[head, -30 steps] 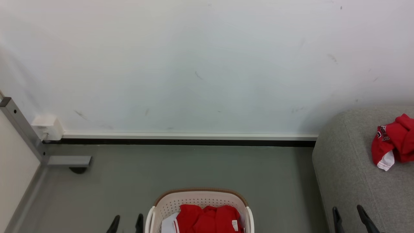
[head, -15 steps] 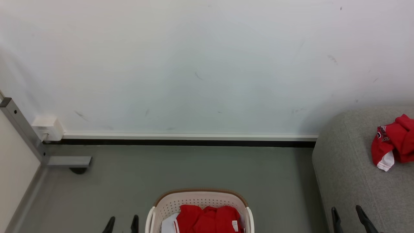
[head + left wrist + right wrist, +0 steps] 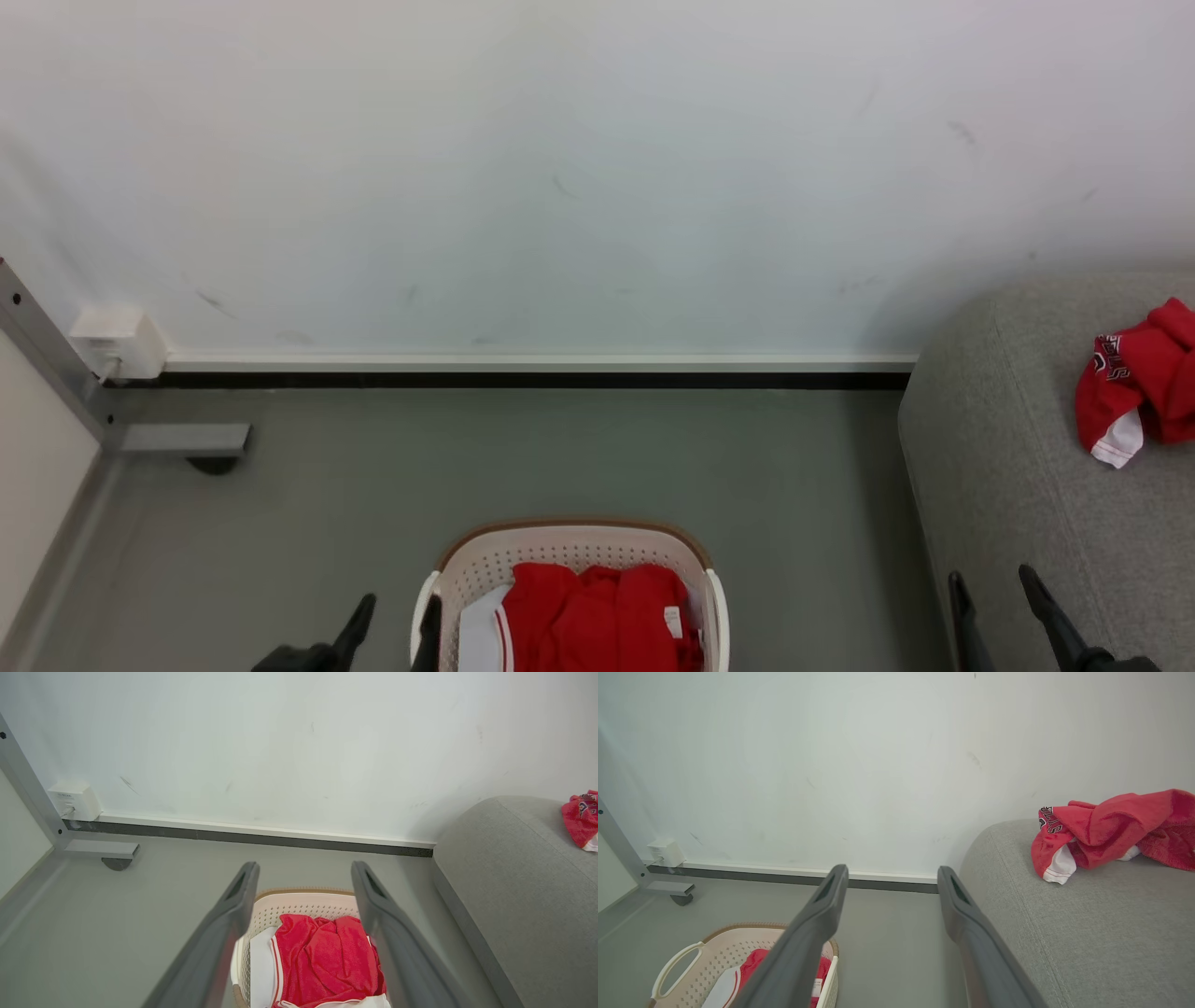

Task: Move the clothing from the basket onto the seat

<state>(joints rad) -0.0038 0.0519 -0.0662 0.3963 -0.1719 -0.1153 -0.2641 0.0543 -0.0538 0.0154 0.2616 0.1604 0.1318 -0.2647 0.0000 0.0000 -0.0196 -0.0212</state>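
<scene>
The cream perforated basket (image 3: 569,551) with its brown rim stands on the floor at the bottom centre, and red clothing (image 3: 597,621) with white trim lies inside it. The basket (image 3: 299,905) and the red clothing (image 3: 322,961) show between the left fingers in the left wrist view. A second red garment (image 3: 1134,383) with dark lettering lies on the grey seat (image 3: 1018,467) at the right; this garment (image 3: 1106,830) lies on the seat (image 3: 1087,933). My left gripper (image 3: 397,616) is open just left of the basket's rim. My right gripper (image 3: 994,593) is open over the seat's near left edge.
A white wall with a dark baseboard (image 3: 523,381) runs across the back. A grey metal frame leg with a caster (image 3: 187,443) and a white wall box (image 3: 117,341) sit at the left. Grey floor (image 3: 560,457) lies between the basket and the wall.
The head camera has tilted, so the whole scene sits higher. My left gripper now reaches further up and closer to the basket's left rim. The clothing has not moved.
</scene>
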